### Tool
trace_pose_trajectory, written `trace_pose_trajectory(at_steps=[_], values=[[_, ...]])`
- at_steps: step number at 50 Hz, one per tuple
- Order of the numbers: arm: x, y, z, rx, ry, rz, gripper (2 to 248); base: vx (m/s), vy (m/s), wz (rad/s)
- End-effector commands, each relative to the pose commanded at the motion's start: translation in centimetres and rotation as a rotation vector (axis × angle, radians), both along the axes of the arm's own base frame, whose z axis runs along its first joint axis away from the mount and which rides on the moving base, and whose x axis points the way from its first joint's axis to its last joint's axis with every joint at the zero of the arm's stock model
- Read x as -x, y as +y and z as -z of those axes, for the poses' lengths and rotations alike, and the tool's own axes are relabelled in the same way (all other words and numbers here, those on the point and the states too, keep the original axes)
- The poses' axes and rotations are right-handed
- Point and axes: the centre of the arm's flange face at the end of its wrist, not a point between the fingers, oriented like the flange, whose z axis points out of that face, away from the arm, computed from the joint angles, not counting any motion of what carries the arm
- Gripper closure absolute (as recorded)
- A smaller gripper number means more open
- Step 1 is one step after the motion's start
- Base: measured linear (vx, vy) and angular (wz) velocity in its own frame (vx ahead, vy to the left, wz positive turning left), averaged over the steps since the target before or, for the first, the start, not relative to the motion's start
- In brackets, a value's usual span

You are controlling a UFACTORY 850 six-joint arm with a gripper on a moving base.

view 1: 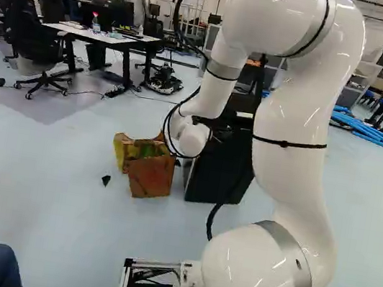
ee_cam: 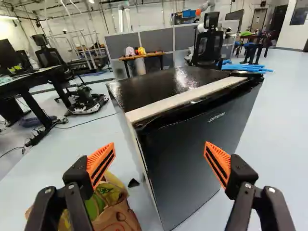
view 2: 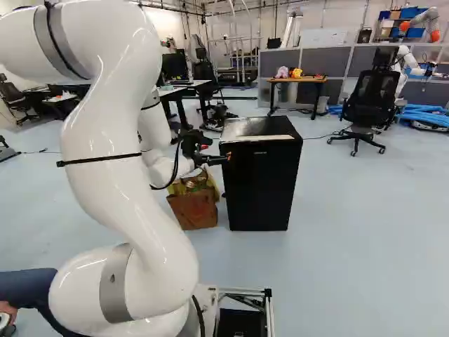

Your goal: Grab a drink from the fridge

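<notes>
gripper is spread wide, nothing in it; fridge is straight ahead, near door edge between the fingers.

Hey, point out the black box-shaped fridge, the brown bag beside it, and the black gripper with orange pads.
Black box-shaped fridge [view 2: 259, 186]: right base view, on its front.
Brown bag [view 2: 194, 212]: right base view, on its near side.
Black gripper with orange pads [ee_cam: 159, 161]: wrist view, midway between its fingertips.

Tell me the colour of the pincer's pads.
The pads are orange, clearest in the wrist view.
</notes>
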Motion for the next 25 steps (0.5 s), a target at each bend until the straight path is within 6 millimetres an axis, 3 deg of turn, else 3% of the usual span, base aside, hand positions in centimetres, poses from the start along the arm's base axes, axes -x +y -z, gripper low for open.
trace_pose_trajectory(at_steps=[25], values=[[-2.0,1.3,2.6,0.041,-0.041,0.086,3,0.0,0.0,0.0]])
